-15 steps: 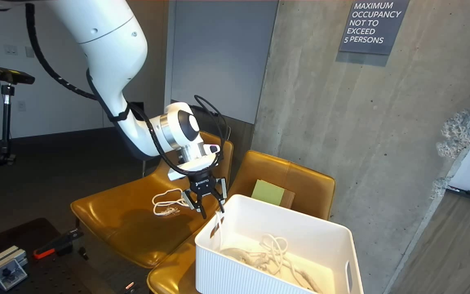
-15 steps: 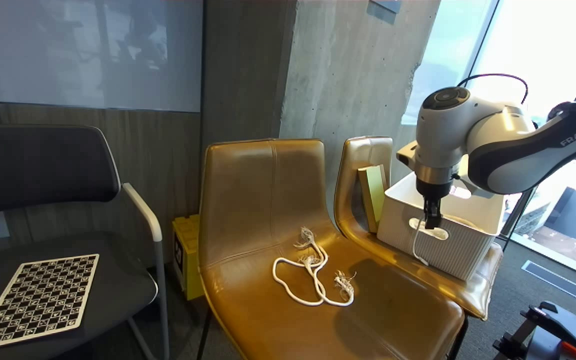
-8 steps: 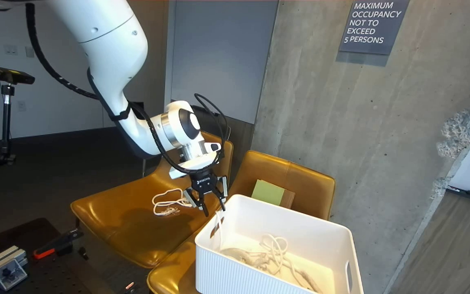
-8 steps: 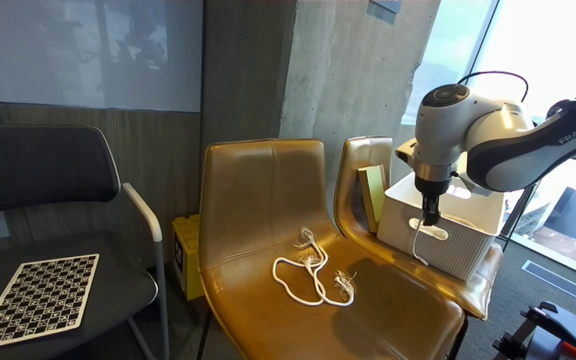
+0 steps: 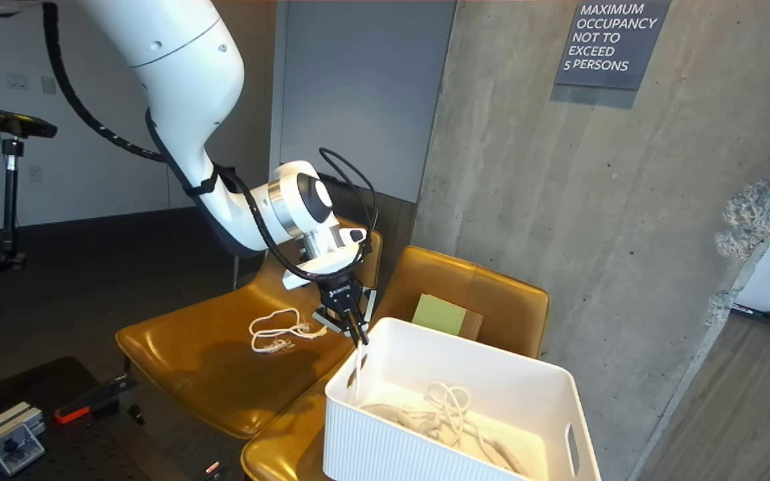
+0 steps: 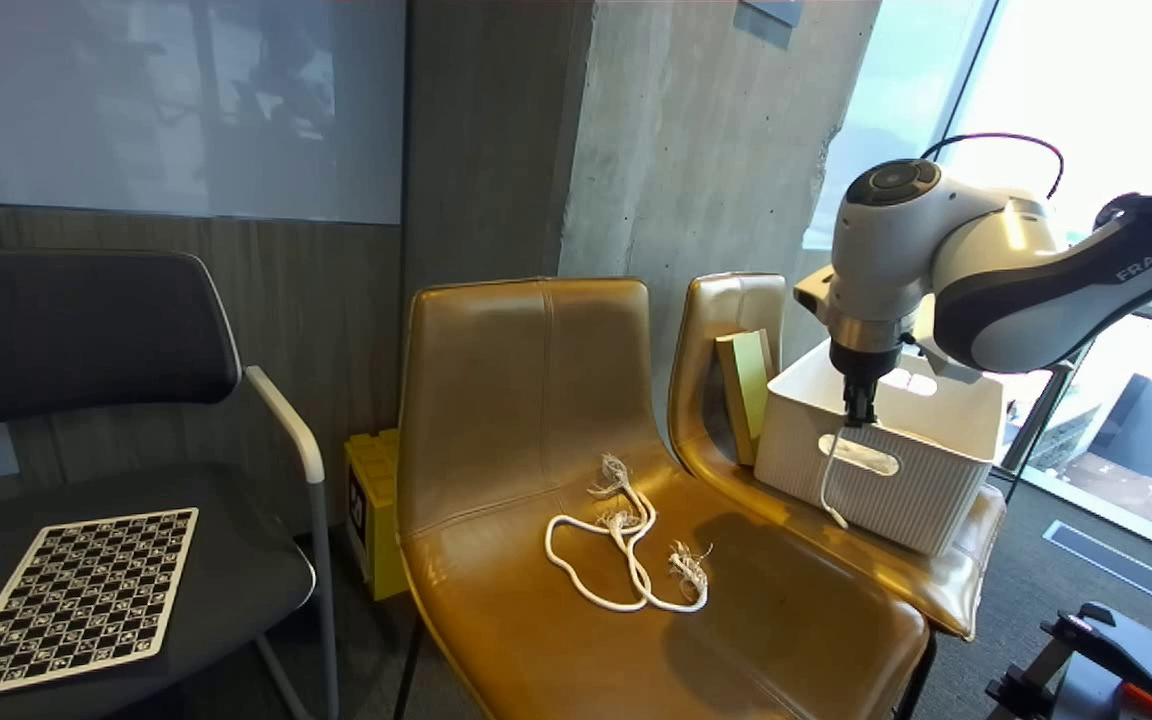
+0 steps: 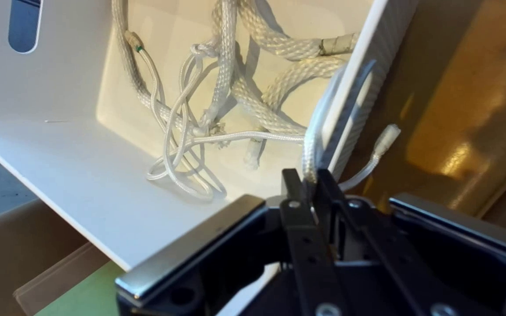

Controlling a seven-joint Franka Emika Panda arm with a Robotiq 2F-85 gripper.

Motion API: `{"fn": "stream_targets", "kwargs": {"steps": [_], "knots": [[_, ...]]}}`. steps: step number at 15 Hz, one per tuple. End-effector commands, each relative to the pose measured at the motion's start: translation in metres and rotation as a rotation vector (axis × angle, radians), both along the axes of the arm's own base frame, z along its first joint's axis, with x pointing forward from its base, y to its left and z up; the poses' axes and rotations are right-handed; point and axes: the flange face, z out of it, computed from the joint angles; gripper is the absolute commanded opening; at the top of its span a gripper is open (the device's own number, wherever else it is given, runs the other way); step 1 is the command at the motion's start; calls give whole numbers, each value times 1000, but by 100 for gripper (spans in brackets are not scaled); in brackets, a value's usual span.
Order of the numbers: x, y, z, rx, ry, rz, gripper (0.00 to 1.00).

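Observed gripper pinching white cord near rim of white bin. Noted brown chair beneath bin, concrete wall and window nearby.

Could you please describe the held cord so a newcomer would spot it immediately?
Find the ribbed white bin on a brown chair. At its rim, black fingers pinch a thin white cord. Unlike the thicker ropes inside, it crosses the rim, one end dangling outside.
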Motion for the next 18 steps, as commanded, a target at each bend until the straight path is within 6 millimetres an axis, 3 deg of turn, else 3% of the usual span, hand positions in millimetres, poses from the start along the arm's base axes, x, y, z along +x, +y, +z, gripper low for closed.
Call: {"fn": "stream_targets", "kwargs": {"steps": [1,9,10,11,14,18], "knots": [[1,1,10,-27,-24,4,13],[2,-5,32,-25,-44,-29,6],[3,-6,33,-29,-43,-33,11],[3,-7,34,-31,-44,-36,23],[5,-9,36,-28,-44,-41,5],[9,-13,40,-34,-41,-52,0]]}}
